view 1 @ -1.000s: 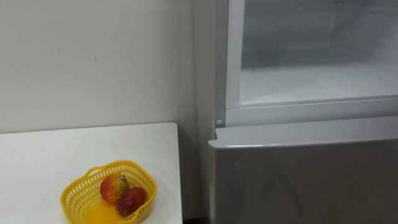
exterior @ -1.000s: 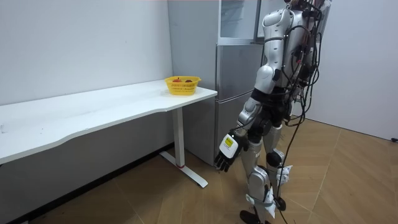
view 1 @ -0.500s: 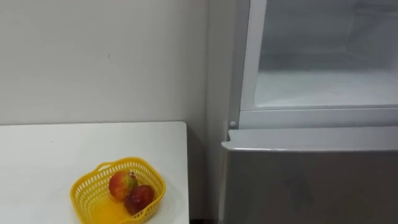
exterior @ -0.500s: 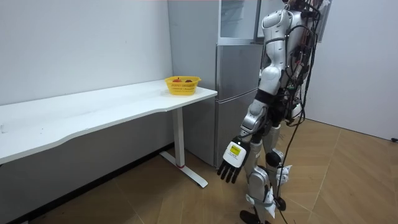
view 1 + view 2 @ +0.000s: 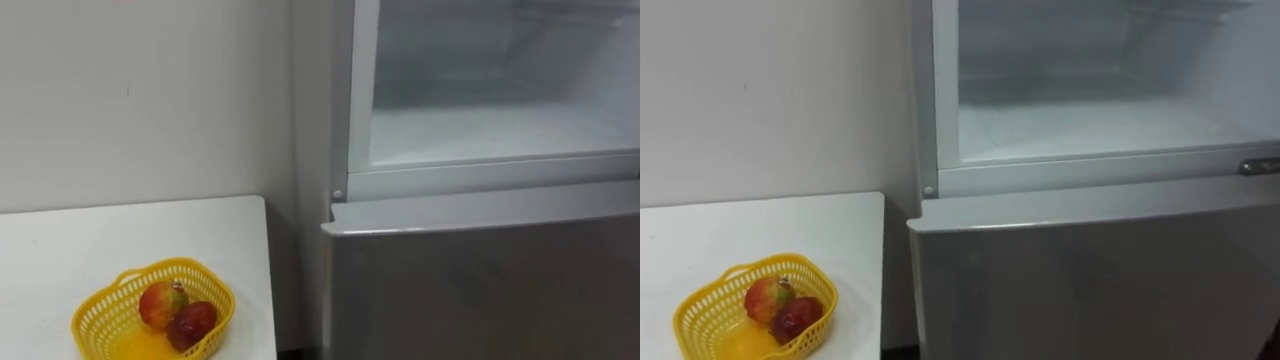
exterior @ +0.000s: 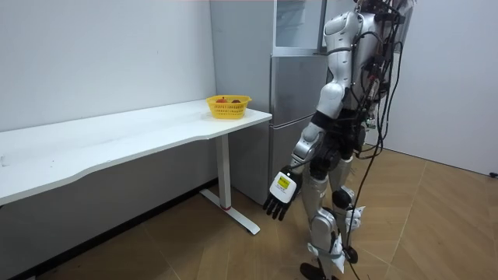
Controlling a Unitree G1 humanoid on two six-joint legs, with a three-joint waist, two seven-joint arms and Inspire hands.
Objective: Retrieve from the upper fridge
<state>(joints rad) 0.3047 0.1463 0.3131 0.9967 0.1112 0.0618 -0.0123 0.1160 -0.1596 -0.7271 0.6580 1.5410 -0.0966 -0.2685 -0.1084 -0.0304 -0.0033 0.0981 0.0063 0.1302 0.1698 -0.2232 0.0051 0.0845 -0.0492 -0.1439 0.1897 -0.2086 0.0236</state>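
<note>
**Facing the open upper fridge: handling notes for the fruit**

Standing close before the fridge, just beside the end of the desk (image 5: 120,235), the robot looks into the upper fridge (image 5: 500,90), whose inside stands exposed. Its white shelf (image 5: 500,130) is bare across the part in sight. The grey lower door (image 5: 480,290) beneath is closed. The likely objects of the task are three fruits, which lie close together in a yellow basket (image 5: 222,318) near the desk's edge next to the fridge. One is a pale red fruit (image 5: 161,303), another a dark red fruit (image 5: 194,322), the third an orange one. Whether more remains deeper in the compartment cannot be told.

In the room view the left hand (image 6: 278,198) hangs low at the robot's side, fingers apart and loosely straight, clasping nothing.

Handling (judged): fruit of this kind should be light, firm and rounded, with a smooth skin that may be slippery if chilled and damp. It bruises under a hard squeeze. The fingers should therefore wrap around the widest part, thumb opposite, with modest pressure. The basket looks like stiff, light plastic mesh, and its rim or the small handle at its end would offer the hold.

Writing: no brand, label or lettering can be read on the fridge, the basket or the desk.
</note>
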